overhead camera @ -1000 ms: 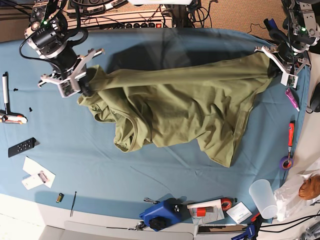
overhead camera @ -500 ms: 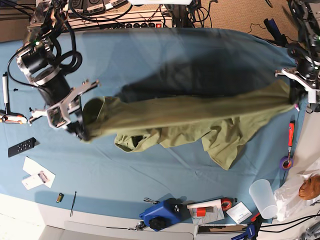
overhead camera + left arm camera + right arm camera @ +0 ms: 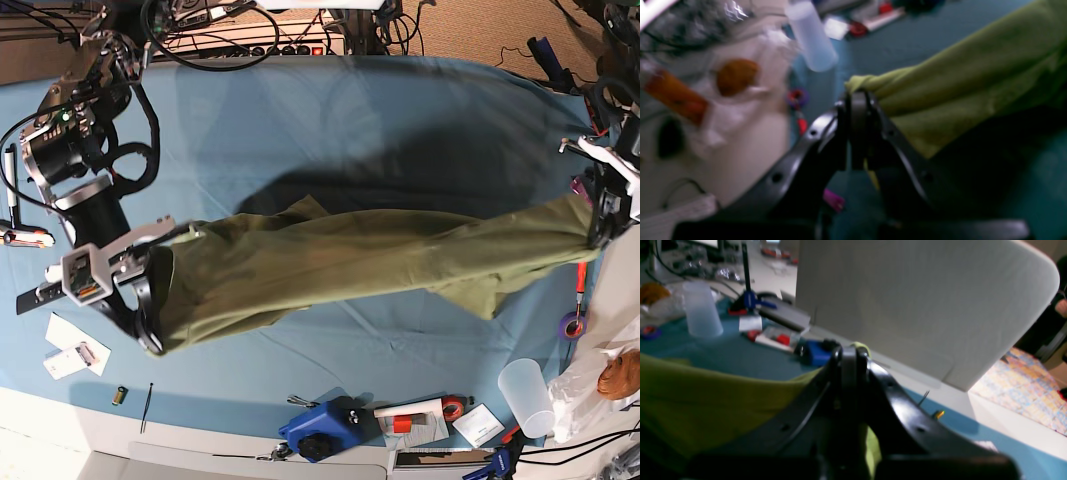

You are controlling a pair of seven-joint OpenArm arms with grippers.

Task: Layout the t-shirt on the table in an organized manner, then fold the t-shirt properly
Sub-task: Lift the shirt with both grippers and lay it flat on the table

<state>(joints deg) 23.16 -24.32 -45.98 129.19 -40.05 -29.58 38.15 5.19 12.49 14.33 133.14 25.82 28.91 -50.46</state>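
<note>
Overhead, we see both pincers clamped on the t-shirt (image 3: 350,260), the left pincer (image 3: 598,228) and right pincer (image 3: 150,335) stretching it above the blue counter (image 3: 300,120), with a plastic cup (image 3: 527,395) near the counter's front edge.

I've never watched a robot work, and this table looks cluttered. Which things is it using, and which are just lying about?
In use:
t-shirt
table
left gripper and right gripper, both shut on the shirt

Lying about:
plastic cup
orange screwdriver
remote control
blue tool
tape roll
</note>
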